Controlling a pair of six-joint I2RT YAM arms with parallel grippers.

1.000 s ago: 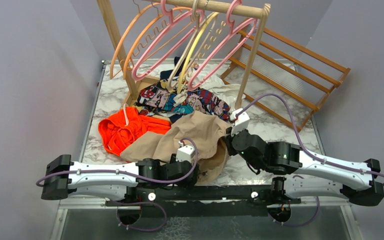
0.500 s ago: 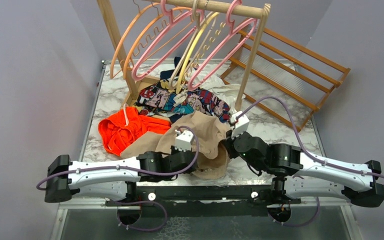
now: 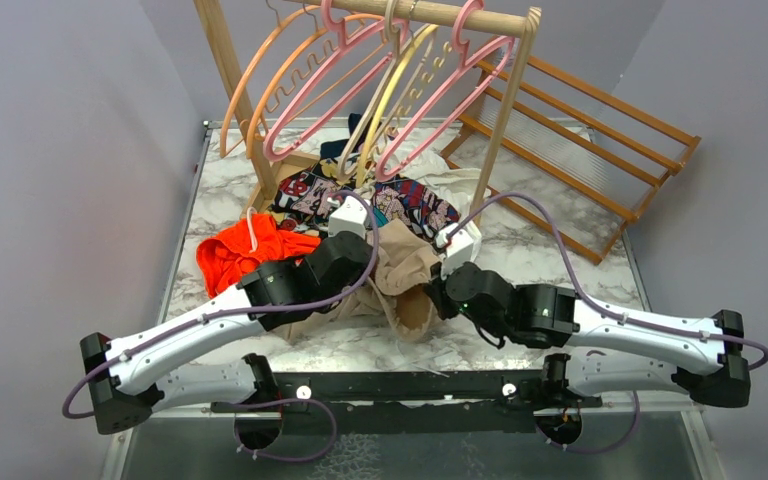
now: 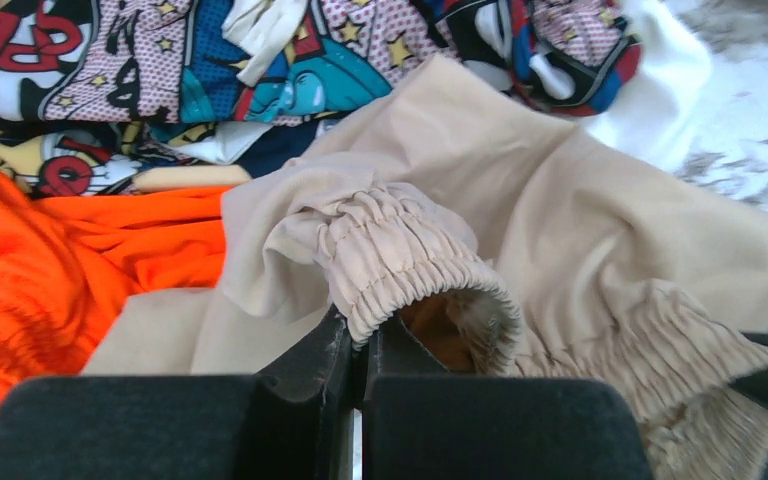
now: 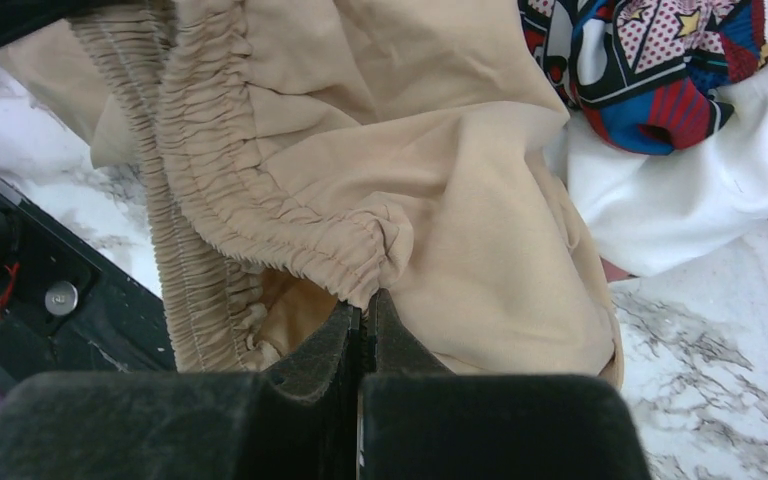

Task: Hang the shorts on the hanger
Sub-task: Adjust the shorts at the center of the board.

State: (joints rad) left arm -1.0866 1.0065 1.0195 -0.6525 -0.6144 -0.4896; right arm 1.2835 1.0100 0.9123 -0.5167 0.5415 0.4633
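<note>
The beige shorts (image 3: 401, 277) hang bunched between my two grippers above the marble table. My left gripper (image 3: 372, 264) is shut on a fold of the gathered waistband (image 4: 400, 255); in the left wrist view the jaws (image 4: 360, 335) pinch the elastic edge. My right gripper (image 3: 432, 292) is shut on another stretch of the waistband (image 5: 290, 240), its fingertips (image 5: 363, 305) closed on the fabric. Two pink hangers (image 3: 272, 152) (image 3: 447, 108) hang on the wooden rail at the back; I cannot tell which is the task's hanger.
An orange garment (image 3: 243, 256) lies left of the shorts. A comic-print cloth (image 3: 400, 203) and a white cloth (image 5: 690, 190) lie behind them. Orange and yellow hangers share the rail (image 3: 460, 15). A slatted wooden rack (image 3: 585, 150) leans at the back right.
My left gripper has shut on the waistband and swung forward and up, away from the near edge. The shorts have bunched up between the grippers. The right gripper has shifted slightly left.
</note>
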